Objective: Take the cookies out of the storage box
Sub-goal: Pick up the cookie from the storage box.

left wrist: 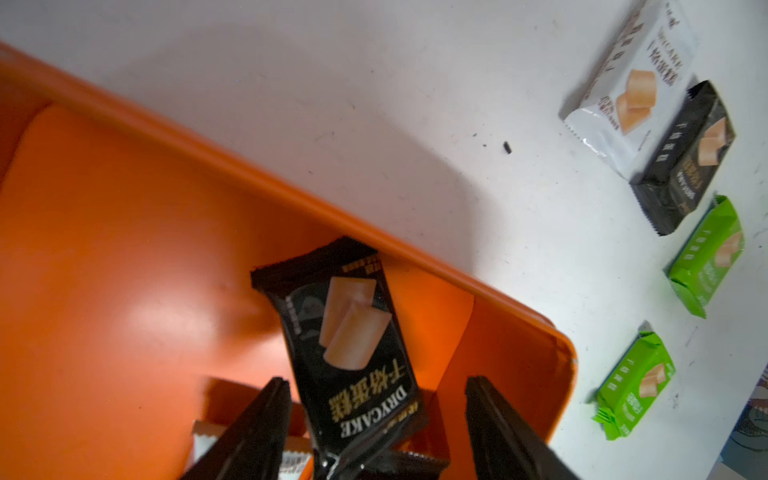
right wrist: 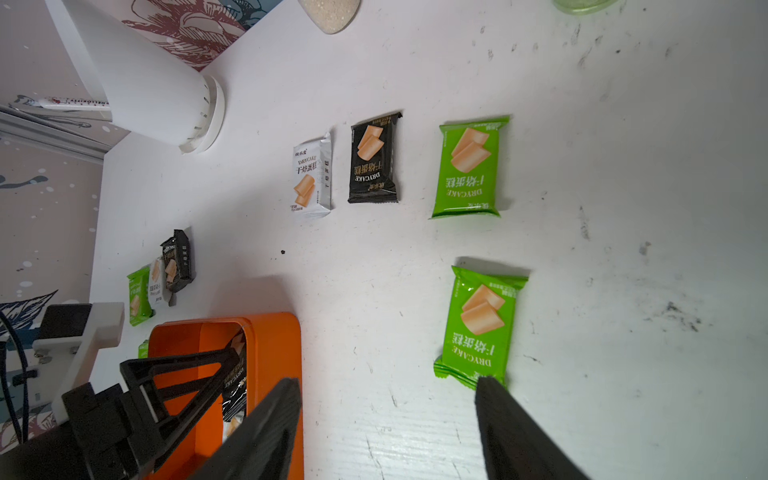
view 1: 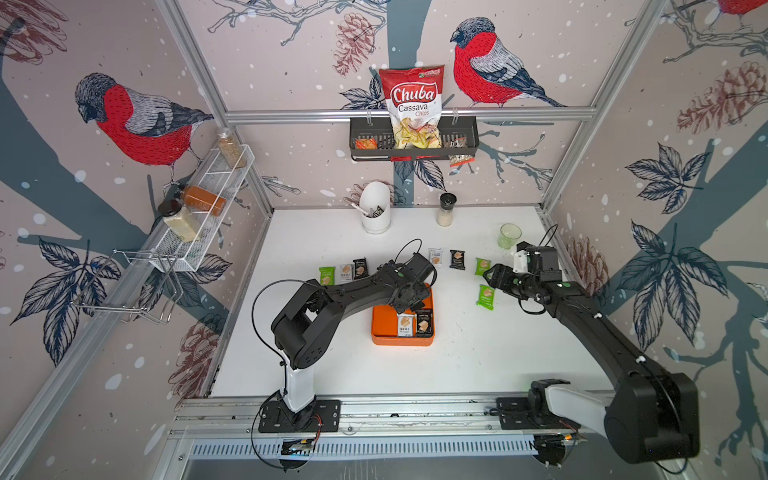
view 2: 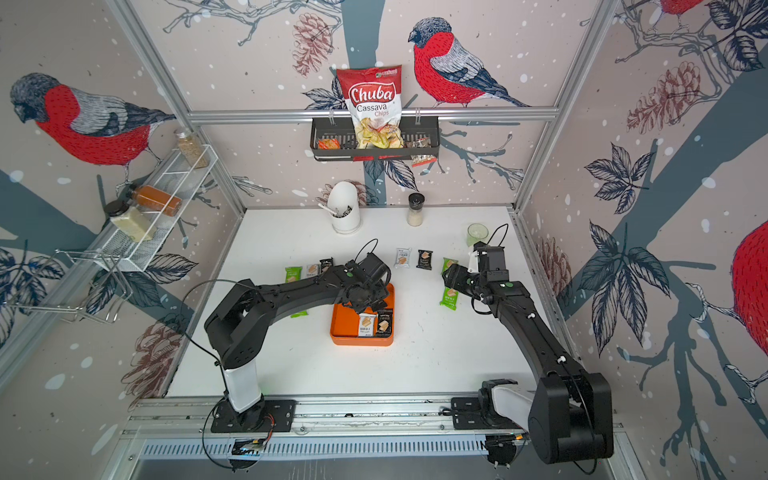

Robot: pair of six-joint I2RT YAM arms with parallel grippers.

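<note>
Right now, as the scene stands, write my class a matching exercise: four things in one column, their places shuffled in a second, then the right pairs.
Things
1. Chuba cassava chips bag
2. orange storage box
3. pale green cup
4. orange spice bottle

Places
A. lying in the white wire rack
B. on the table, under the left hand
C. standing in the black wall basket
D. on the table, beside the right arm

Pairs: 1-C, 2-B, 3-D, 4-A
</note>
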